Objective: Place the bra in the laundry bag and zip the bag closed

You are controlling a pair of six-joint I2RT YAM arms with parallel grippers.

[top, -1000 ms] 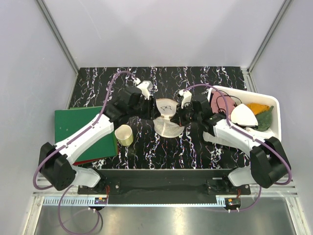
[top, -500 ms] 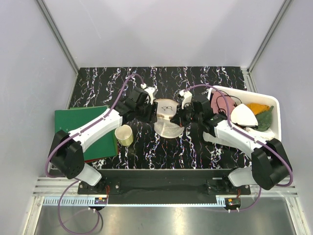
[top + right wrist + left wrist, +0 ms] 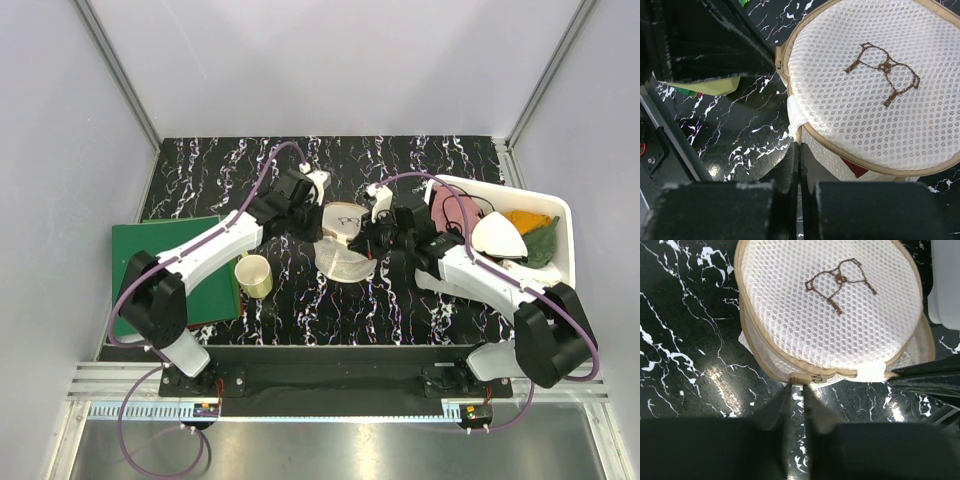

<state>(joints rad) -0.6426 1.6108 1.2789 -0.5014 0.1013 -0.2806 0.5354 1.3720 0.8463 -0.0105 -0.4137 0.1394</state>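
The laundry bag [image 3: 343, 248] is a round cream mesh pouch with a brown mark and lies mid-table. It fills the left wrist view [image 3: 832, 310] and the right wrist view [image 3: 865, 90]. A sliver of the maroon bra [image 3: 855, 168] shows through the gap under the lid. My left gripper [image 3: 796, 388] has its fingers a narrow slit apart, tips pinched at the tan zipper pull [image 3: 802, 378] on the rim. My right gripper [image 3: 799, 145] is shut on the bag's rim seam beside a white tab [image 3: 795, 117]. Its dark fingers [image 3: 922, 380] reach in from the right.
A cream-yellow cup [image 3: 254, 275] stands left of the bag, beside a green board [image 3: 165, 268]. A white bin [image 3: 566, 215] at the right holds pink, orange and green cloths. Its corner [image 3: 945, 285] is close to the bag.
My left arm has swung right and farther out to the bag's rim. Its jaws have narrowed at the zipper pull. The right arm and the bag have held still.
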